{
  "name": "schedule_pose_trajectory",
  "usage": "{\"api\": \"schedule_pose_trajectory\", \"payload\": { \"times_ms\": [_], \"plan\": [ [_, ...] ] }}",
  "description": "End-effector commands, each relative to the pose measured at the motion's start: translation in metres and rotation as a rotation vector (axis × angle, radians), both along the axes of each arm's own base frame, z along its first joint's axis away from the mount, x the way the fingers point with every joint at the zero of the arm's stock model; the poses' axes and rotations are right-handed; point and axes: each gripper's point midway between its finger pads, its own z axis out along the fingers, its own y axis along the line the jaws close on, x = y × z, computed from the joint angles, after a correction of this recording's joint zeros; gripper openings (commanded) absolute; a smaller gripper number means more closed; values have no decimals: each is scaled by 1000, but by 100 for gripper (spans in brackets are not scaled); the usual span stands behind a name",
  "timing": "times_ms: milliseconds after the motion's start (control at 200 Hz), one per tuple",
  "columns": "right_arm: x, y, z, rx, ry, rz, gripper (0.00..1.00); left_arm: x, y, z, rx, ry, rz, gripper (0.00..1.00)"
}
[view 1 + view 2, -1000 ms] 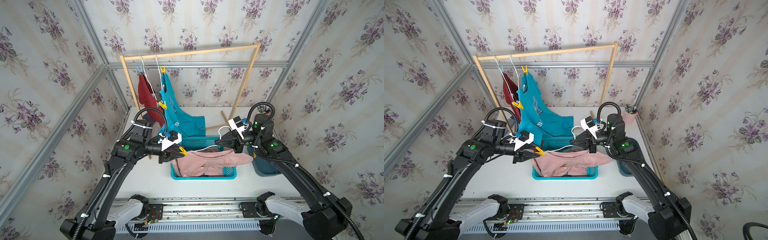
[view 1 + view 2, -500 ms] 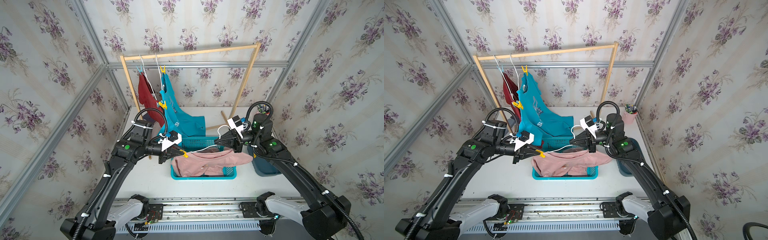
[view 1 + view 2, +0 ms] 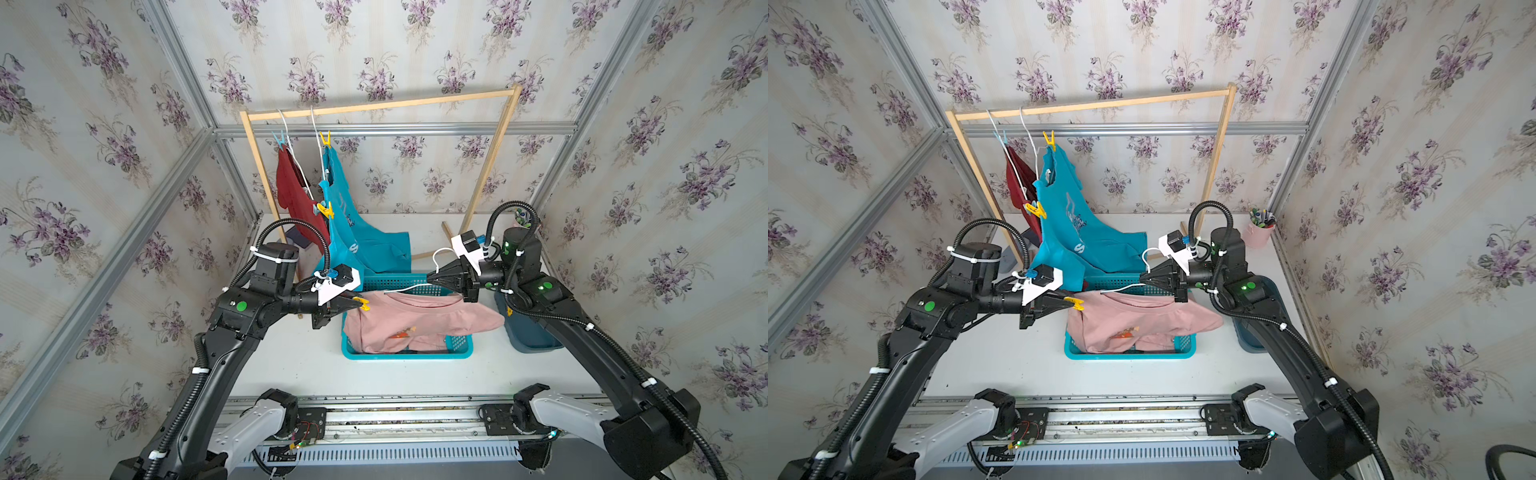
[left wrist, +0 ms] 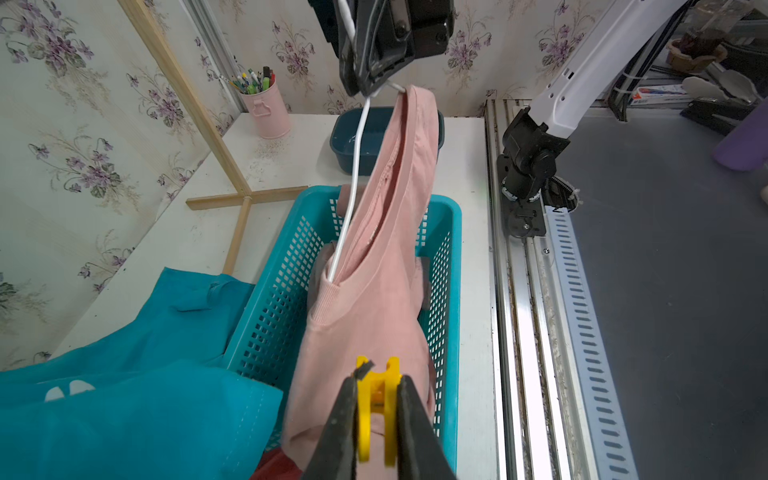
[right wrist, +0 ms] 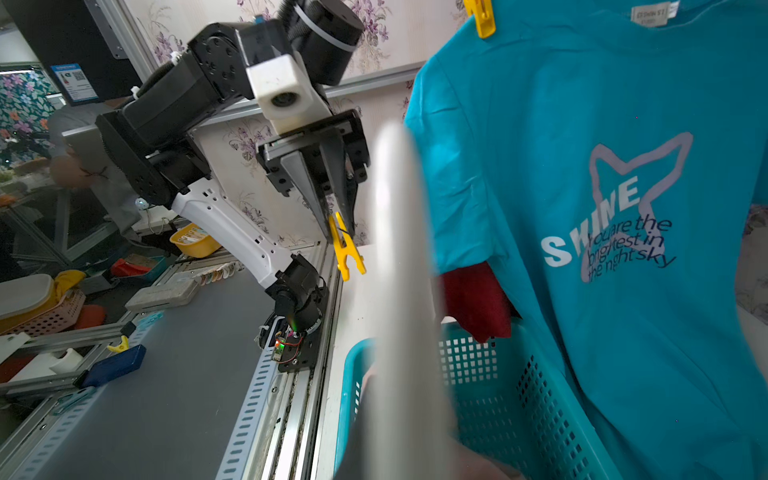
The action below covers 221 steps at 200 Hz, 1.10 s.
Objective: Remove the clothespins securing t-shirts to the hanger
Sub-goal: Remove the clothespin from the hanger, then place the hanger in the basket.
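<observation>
The left gripper (image 3: pixel 354 302) pinches a yellow clothespin (image 4: pixel 363 415) at the shoulder of the pink t-shirt (image 3: pixel 415 324), draped over a turquoise basket (image 3: pixel 407 356) on the worktop (image 3: pixel 299 365), while the right gripper (image 3: pixel 431 279) has its jaws shut on the white hanger (image 4: pixel 355 166). The light, stiff clip looks slippery and wants squeezing at its tail ends. 1 second earlier the left jaws stood wider.

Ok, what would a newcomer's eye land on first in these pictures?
Probably the pale pink t-shirt on a white hanger, held up over the turquoise basket at mid-table by the right gripper. Next, the left gripper pinching a bright yellow clothespin beside that shirt's shoulder. Behind, a turquoise t-shirt and a dark red t-shirt hang from the wooden rack.
</observation>
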Motion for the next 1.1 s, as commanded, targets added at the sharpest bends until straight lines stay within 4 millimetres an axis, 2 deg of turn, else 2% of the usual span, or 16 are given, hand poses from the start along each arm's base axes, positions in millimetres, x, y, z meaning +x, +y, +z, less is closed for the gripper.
{"api": "schedule_pose_trajectory", "payload": {
  "times_ms": [0, 335, 554, 649, 699, 789, 899, 989, 1039, 1099],
  "plan": [
    [7, 3, -4, 2, -14, -1, 0, 1, 4, 3, 13, -29, 25, 18],
    [21, 10, -28, -93, -11, -33, 0, -2, 3, 3, -6, -24, 25, 19],
    [26, 43, -53, -92, 32, -4, 0, 3, 3, 1, -8, -18, 36, 19],
    [36, 50, -61, -44, 63, -29, 0, 3, 4, -2, -4, -11, 49, 19],
    [43, 51, -65, -25, 70, -61, 8, 3, 4, -4, -4, -12, 50, 19],
    [58, 51, -82, -35, 84, -137, 14, 2, 4, -7, -7, -3, 48, 19],
    [71, 52, -105, -68, 112, -194, 11, 2, 2, -8, -18, 7, 42, 19],
    [77, 55, -112, -80, 147, -202, 9, 2, 0, -9, -29, 18, 34, 19],
    [79, 56, -113, -89, 158, -203, 16, 3, -1, -8, -35, 22, 30, 19],
    [82, 55, -113, -114, 164, -224, 37, 4, -2, -9, -39, 29, 30, 19]
  ]
}}
